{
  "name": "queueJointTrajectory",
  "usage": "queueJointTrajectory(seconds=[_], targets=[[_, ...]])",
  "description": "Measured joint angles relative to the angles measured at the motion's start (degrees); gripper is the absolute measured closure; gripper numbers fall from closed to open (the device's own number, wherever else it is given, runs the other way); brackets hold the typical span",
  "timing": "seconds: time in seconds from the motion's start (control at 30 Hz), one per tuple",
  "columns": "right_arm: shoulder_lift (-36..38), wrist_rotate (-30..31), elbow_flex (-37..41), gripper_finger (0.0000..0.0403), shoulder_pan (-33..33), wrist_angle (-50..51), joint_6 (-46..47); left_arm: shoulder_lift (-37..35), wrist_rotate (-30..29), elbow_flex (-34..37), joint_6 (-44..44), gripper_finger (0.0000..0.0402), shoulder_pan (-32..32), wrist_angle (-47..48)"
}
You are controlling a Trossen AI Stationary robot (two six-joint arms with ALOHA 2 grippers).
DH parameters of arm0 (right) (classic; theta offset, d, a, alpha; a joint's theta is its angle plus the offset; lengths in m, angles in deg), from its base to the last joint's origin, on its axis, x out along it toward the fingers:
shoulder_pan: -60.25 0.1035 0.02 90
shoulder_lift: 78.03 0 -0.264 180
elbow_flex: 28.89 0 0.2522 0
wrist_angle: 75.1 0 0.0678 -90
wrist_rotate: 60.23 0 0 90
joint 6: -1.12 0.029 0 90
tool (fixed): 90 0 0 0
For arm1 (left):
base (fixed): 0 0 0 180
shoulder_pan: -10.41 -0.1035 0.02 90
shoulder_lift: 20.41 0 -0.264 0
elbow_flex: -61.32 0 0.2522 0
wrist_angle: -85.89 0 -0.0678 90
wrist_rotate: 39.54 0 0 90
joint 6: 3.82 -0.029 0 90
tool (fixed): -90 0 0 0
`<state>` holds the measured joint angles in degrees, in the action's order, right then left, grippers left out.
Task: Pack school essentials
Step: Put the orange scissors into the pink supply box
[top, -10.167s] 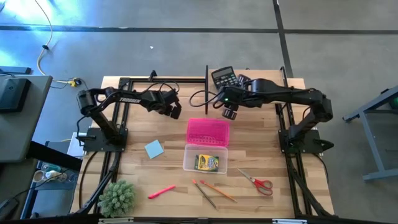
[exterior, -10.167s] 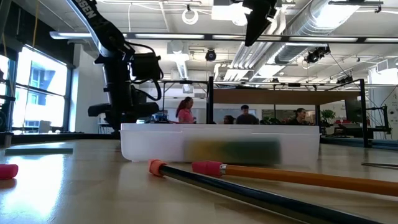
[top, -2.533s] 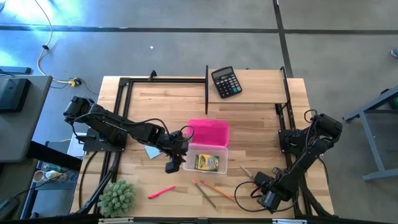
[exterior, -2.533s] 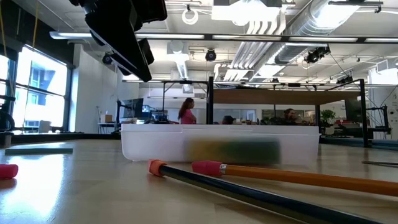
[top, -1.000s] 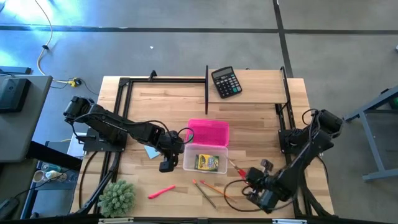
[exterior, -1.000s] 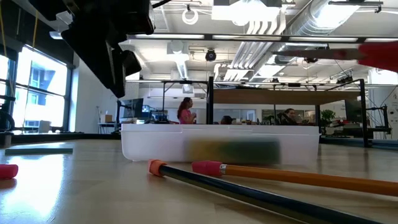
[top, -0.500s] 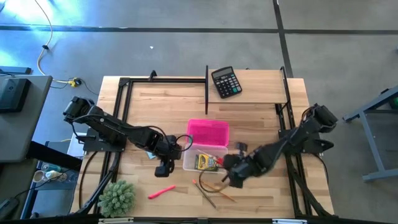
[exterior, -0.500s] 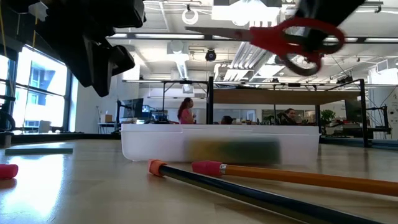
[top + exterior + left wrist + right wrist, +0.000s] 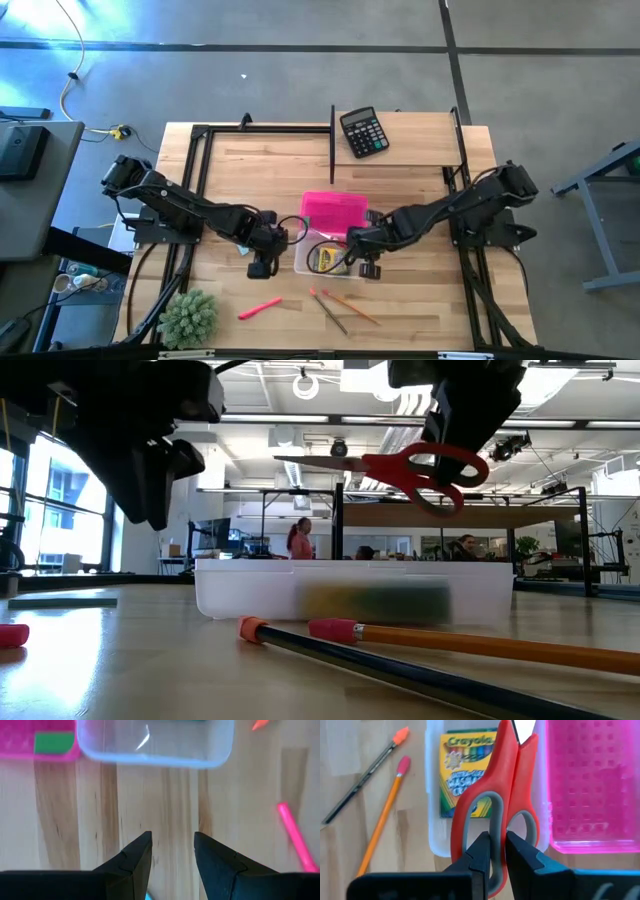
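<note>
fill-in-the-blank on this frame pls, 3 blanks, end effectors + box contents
1. The right end effector is shut on the red ____.
2. The clear box already holds a pack of ____.
3. The left end effector is open above bare wood, holding ____.

Missing words: scissors; crayons; nothing

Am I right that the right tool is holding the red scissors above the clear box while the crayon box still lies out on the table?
Not quite. The right tool does hold the red scissors above the clear box, but the crayon box already lies inside that box, not out on the table. The right wrist view shows it.
</note>
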<state>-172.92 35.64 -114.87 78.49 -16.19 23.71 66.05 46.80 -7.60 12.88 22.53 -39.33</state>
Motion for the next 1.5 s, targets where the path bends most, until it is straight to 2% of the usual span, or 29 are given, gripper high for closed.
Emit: queueJointTrajectory(seconds=[0.2,0.37,0.63,0.73,1.1,1.5], targets=[[0.0,-4.8,0.0,0.0367,-2.4,-1.5,-2.1,0.0,-0.4,0.0,4.6,0.0266,0.3,4.9],[0.0,-13.3,0.0,0.0367,-5.9,-3.3,-3.6,0.0,-4.8,0.0,5.7,0.0266,1.5,8.1],[-1.9,-16.6,0.0,0.0367,-9.9,-4.8,-4.9,0.0,-9.4,0.0,5.1,0.0266,1.9,8.2],[-4.0,-16.4,0.0,0.0367,-9.4,-5.1,-5.1,0.0,-10.6,0.0,3.9,0.0266,1.9,8.2],[-6.8,-6.3,0.0,0.0367,-4.3,-2.2,-8.9,0.0,-12.0,0.0,3.1,0.0266,1.4,8.1],[-7.0,-7.5,0.0,0.0367,-6.1,-2.6,-13.7,0.0,-12.0,0.0,4.1,0.0266,0.7,7.0]])
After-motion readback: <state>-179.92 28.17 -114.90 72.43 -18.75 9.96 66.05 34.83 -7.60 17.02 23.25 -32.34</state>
